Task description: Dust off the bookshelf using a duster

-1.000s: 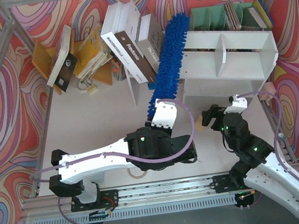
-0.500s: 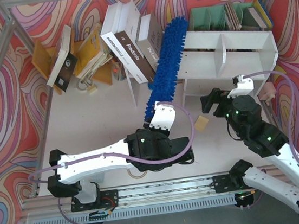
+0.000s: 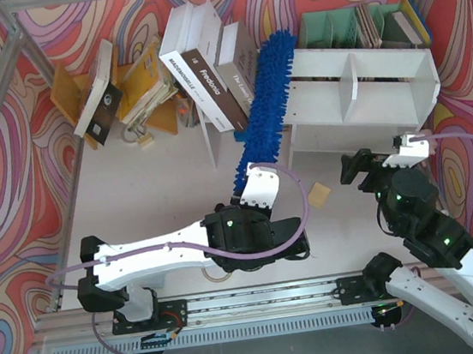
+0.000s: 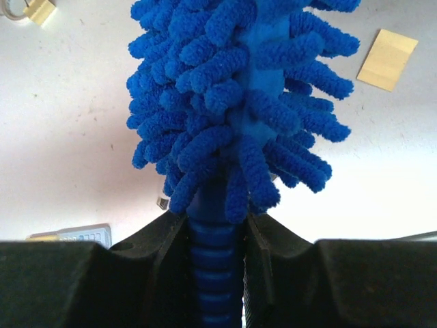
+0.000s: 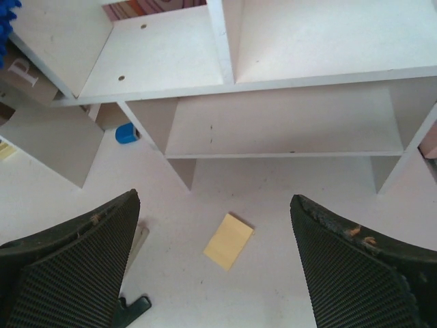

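- left gripper is clamping narrow on the ribbed blue handle of the duster; jaws pressing both sides of the handle just below the fluffy head
- the duster is slanting up from in front of the bookshelf toward its left end; the tip is overlapping the top-left corner of the bookshelf in the top view; cannot tell if the strands are actually touching the board
- right gripper is standing wide and holding nothing; hovering in front of the bookshelf, facing its lower tier
- step in hand, as I judge it: getting the duster head onto the bookshelf boards and sweeping
- doing it well: laying the long side of the head flat on the top board, not only the tip; dragging along the board toward the far end with light pressure so the strands are splaying; then working each side of the central divider and the lower tier
- risk: the handle grip is short, so the head may be twisting in the jaws if pushed hard; the leaning books left of the bookshelf are close to the swing path
- right arm should be staying clear of the sweep, or steadying the bookshelf if it is sliding
- a yellow paper slip is lying on the table in front of the bookshelf; blank, no writing
- writing: dark book spine left of the bookshelf is showing a word starting "Fred", rest too small; a large "P" is showing on a cover by the bookshelf's left end; no brand readable on the duster or the bookshelf
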Motion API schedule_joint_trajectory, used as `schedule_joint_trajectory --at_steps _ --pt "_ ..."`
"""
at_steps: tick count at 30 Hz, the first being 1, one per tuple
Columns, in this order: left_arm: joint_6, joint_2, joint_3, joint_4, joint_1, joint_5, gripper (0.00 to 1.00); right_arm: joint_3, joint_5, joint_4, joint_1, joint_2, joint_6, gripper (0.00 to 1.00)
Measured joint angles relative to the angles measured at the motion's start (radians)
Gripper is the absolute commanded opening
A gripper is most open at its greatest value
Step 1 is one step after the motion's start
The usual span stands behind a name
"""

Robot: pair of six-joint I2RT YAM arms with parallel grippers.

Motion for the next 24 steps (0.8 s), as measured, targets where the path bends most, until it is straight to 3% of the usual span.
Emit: schedule_joint_trajectory --at_steps 6,12,24 --pt "-0.018 0.000 -0.014 0.024 -0.010 0.032 0.00 0.000 0.036 0.000 0.000 -0.028 -0.003 0.81" --pt "-0.045 -0.009 0.048 -0.049 -0.027 -0.003 0.00 -0.005 0.046 0.002 0.000 -0.028 -0.008 0.81" --pt "0.003 -0.190 0.009 -0.045 -0.028 -0.079 0.00 -0.007 0.057 0.009 0.000 -0.035 -0.010 0.81"
